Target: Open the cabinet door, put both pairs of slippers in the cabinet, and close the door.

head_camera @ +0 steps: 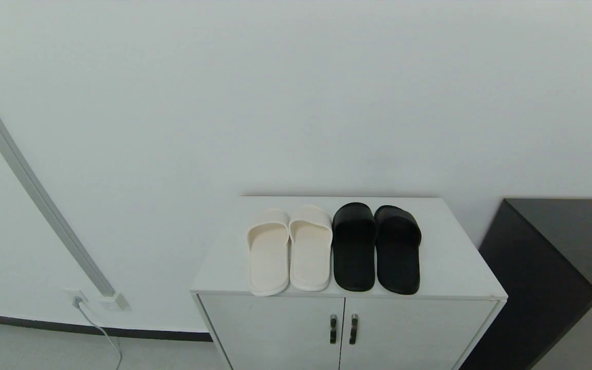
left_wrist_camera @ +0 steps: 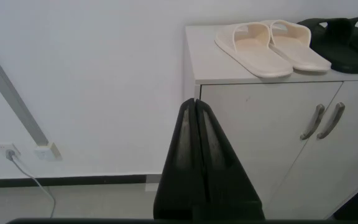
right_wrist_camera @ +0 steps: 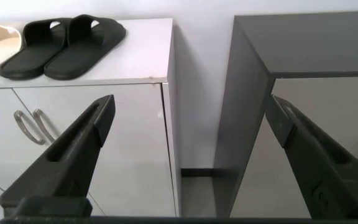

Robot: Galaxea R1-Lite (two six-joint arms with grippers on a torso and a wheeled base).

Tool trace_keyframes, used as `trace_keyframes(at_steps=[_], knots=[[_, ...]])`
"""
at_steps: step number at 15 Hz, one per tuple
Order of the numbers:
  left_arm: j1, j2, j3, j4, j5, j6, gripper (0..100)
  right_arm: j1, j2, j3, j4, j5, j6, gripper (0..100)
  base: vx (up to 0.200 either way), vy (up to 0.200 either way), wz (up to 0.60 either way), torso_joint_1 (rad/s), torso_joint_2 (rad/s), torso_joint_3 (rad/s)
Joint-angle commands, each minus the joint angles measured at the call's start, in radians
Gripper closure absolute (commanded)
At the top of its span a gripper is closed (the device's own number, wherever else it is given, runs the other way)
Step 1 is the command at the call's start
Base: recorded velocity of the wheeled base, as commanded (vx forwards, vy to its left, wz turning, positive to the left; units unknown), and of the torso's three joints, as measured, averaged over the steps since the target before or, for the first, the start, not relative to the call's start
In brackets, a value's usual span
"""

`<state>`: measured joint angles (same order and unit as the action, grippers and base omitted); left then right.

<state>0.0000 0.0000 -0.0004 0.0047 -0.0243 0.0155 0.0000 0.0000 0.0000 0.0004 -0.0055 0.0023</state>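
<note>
Cabinet top (head_camera: 458,264), white slippers (head_camera: 309,253), black slippers (head_camera: 353,253)

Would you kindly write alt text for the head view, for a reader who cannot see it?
A white pair of slippers and a black pair lie side by side on a white cabinet whose two doors are shut; a dark cabinet stands to its right.

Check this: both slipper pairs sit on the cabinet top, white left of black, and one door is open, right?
No: both cabinet doors are shut, as the head view shows. The white slippers do sit left of the black slippers on top.
</note>
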Motion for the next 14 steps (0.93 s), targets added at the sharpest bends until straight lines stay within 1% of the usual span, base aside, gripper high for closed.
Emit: trace_keyframes(at_steps=[1, 6, 7, 8, 9, 10, 11, 12, 13, 14], knots=[[0.000, 0.002, 0.000, 0.000, 0.000, 0.000, 100, 0.000, 0.000, 0.000, 0.000, 0.001, 0.002, 0, 0.000, 0.000, 0.00, 0.000, 0.00, 0.000], [0.000, 0.002, 0.000, 0.000, 0.001, 0.001, 100, 0.000, 0.000, 0.000, 0.000, -0.001, 0.007, 0, 0.000, 0.000, 0.00, 0.000, 0.00, 0.000], [0.000, 0.002, 0.000, 0.000, 0.001, 0.001, 100, 0.000, 0.005, -0.006, -0.010, -0.001, -0.002, 0, 0.000, 0.000, 0.00, 0.000, 0.00, 0.000], [0.000, 0.000, 0.000, 0.000, 0.001, 0.001, 100, 0.000, 0.021, -0.041, -0.020, 0.002, 0.002, 0, 0.000, 0.000, 0.00, 0.000, 0.00, 0.000], [0.000, 0.002, 0.000, 0.000, 0.001, 0.004, 100, 0.035, 0.245, -0.304, -0.003, 0.018, 0.108, 0, 0.000, 0.000, 0.00, 0.000, 0.00, 0.000], [0.000, 0.002, 0.000, 0.000, 0.001, 0.001, 100, 0.058, 0.351, -0.308, 0.041, 0.064, 0.062, 0, 0.000, 0.000, 0.00, 0.000, 0.00, 0.000], [0.000, 0.002, 0.000, 0.000, 0.001, 0.003, 100, 0.066, 0.422, -0.295, 0.049, 0.096, 0.004, 0, 0.000, 0.000, 0.00, 0.000, 0.00, 0.000], [0.000, 0.002, 0.000, 0.000, 0.003, 0.003, 100, 0.078, 0.568, -0.250, 0.010, 0.125, -0.035, 0, 0.000, 0.000, 0.00, 0.000, 0.00, 0.000], [0.000, 0.000, 0.000, 0.000, 0.001, 0.003, 100, 0.130, 0.673, -0.247, -0.056, 0.159, -0.050, 0, 0.000, 0.000, 0.00, 0.000, 0.00, 0.000], [0.000, 0.002, 0.000, 0.000, 0.001, 0.003, 100, 0.163, 0.704, -0.252, -0.085, 0.164, -0.054, 0, 0.000, 0.000, 0.00, 0.000, 0.00, 0.000]])
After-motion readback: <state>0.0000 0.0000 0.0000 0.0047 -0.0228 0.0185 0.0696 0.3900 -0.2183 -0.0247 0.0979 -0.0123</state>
